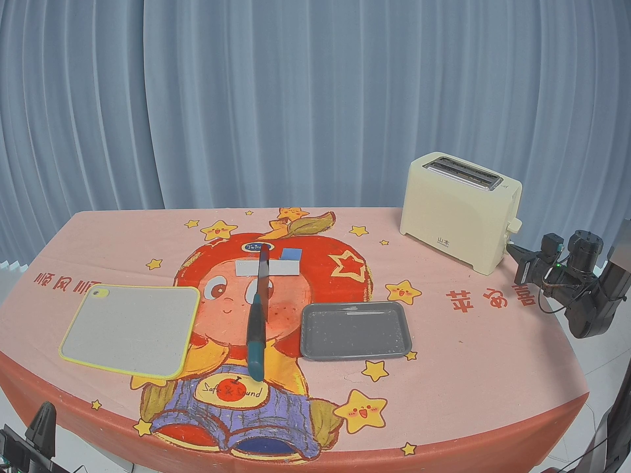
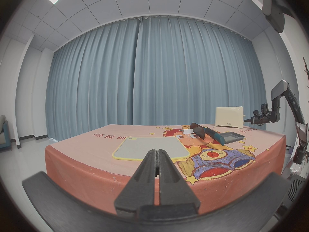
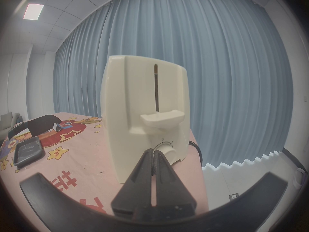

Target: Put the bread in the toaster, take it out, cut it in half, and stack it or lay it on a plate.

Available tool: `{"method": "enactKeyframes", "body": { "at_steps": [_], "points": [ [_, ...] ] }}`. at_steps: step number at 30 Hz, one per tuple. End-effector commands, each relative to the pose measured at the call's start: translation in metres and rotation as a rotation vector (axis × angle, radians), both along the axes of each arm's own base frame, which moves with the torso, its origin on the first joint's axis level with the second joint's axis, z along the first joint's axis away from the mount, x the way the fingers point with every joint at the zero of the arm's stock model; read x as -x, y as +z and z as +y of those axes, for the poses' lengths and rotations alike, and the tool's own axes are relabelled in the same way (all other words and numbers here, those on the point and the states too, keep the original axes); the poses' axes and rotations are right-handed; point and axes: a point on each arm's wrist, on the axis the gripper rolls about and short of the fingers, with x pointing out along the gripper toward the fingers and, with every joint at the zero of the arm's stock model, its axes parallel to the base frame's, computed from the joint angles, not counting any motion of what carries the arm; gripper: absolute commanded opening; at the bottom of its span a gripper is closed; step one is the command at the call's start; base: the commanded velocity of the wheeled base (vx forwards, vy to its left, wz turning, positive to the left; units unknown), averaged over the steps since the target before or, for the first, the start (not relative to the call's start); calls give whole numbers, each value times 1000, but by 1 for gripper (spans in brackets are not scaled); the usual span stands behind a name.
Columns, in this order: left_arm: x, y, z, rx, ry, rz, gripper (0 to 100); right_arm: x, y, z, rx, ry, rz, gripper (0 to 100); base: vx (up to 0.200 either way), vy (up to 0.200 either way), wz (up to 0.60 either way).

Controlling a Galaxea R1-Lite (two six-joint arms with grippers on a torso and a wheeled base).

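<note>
One rounded counter (image 1: 460, 362) under a pink cartoon cloth holds one each of four things, and two claws wait off its edges.

Far left, off the near corner and a little higher than the counter top, is the left claw (image 1: 45, 412), its fingers pressed together on nothing. On the counter's left side lies one grey cutting board (image 1: 131, 330) with a yellow rim, bare, close to the near edge.

At centre is one knife (image 1: 255, 336). Its teal handle points to the near edge, and its blade is propped on one small white rest (image 1: 282, 268).

Just right of the knife sits one grey rectangular tray (image 1: 355, 356). Open cloth lies in front of it and to its right.

At the far right is one cream two-slot toaster (image 1: 453, 215), near the counter's edge; what its slots hold cannot be made out. Its lever (image 3: 162, 117) sits low in its slot.

The right claw (image 1: 511, 249), pressed together, holds nothing. It hangs past the counter's right edge, tips just beside the toaster's dial (image 3: 166, 150).
</note>
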Motion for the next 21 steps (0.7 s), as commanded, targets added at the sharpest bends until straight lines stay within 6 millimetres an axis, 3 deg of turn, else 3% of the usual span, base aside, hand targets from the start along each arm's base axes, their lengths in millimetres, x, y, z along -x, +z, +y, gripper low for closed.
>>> {"method": "enactKeyframes", "body": {
  "at_steps": [1,21],
  "points": [
    [0,-5,0,0,0,1,0,0,-4,0,-1,-1,15,0,0,0,0],
    [0,-5,0,0,0,0,0,2,-11,2,3,0,38,0,0,0,0]
  ]
}}
